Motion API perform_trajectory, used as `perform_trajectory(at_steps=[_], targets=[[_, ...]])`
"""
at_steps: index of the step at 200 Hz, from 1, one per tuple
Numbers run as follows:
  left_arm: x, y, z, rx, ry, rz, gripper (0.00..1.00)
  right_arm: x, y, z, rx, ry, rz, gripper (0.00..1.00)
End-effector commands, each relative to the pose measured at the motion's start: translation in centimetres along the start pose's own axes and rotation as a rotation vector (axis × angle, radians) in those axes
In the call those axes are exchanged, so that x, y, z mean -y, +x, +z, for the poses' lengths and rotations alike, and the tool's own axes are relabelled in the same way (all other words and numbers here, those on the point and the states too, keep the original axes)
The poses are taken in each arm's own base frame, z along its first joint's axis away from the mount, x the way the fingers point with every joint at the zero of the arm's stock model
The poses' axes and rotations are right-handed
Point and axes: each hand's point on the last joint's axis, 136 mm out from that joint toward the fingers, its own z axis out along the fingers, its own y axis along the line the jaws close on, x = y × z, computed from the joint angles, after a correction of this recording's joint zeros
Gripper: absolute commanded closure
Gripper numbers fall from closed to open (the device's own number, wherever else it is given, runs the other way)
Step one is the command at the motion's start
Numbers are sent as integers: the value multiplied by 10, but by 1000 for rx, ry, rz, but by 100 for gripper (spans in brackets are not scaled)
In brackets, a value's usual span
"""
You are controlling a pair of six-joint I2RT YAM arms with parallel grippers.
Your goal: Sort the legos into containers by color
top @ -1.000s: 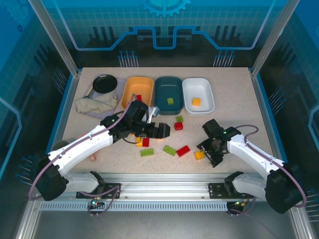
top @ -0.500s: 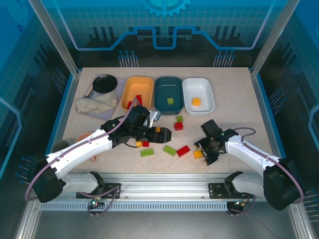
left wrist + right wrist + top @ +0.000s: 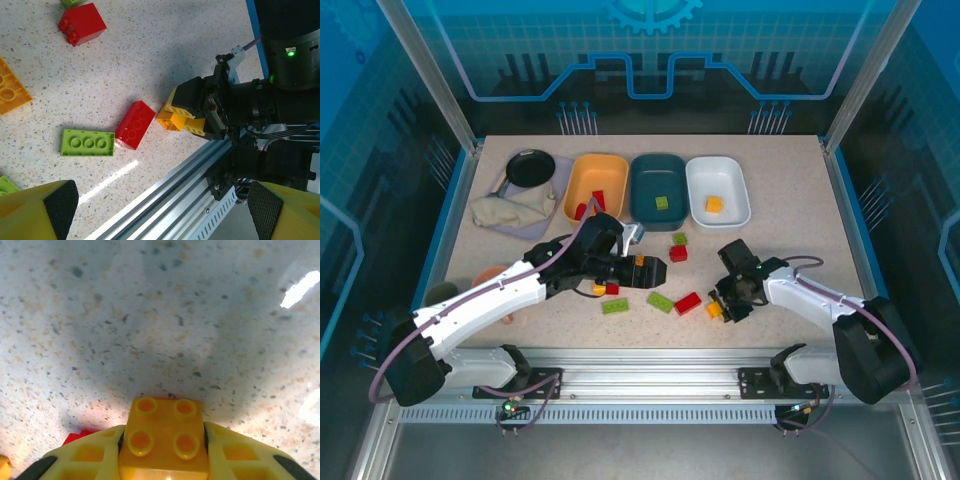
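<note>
One yellow brick (image 3: 164, 437) sits clamped in my right gripper (image 3: 719, 307), near the front edge of the table (image 3: 790, 250) and just right of a loose red brick (image 3: 687, 303). The wrist view shows the two fingers pressed flat against opposite side walls, studs facing the camera. The jaws are closed down to the brick's width and nothing else is caught. I cannot tell whether it is off the surface yet. My left gripper (image 3: 655, 268) hangs over the middle of the table with its fingers spread wide and nothing between them.

I judge the brick light, rigid and hard, so it should not deform or break under the squeeze. The plastic is smooth, though, and could slide or twist if held by a corner. The flat sides are the right place to hold it; the studded top gives no purchase. A yellow piece (image 3: 714, 204) already lies in the white bin (image 3: 730, 178), so I reckon this one belongs there, well away toward the back.
</note>
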Motion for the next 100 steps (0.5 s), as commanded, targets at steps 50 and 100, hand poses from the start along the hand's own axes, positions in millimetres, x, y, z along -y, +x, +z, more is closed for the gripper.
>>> perform_trajectory(at_steps=[50,100], targets=[[19,-61,-10,99,20,-73,8,-107,-74,-118,375,-80,-439,77],[9,-136,-2,183,17,-156,9,-193,-133,-119,454,52,-674,77]])
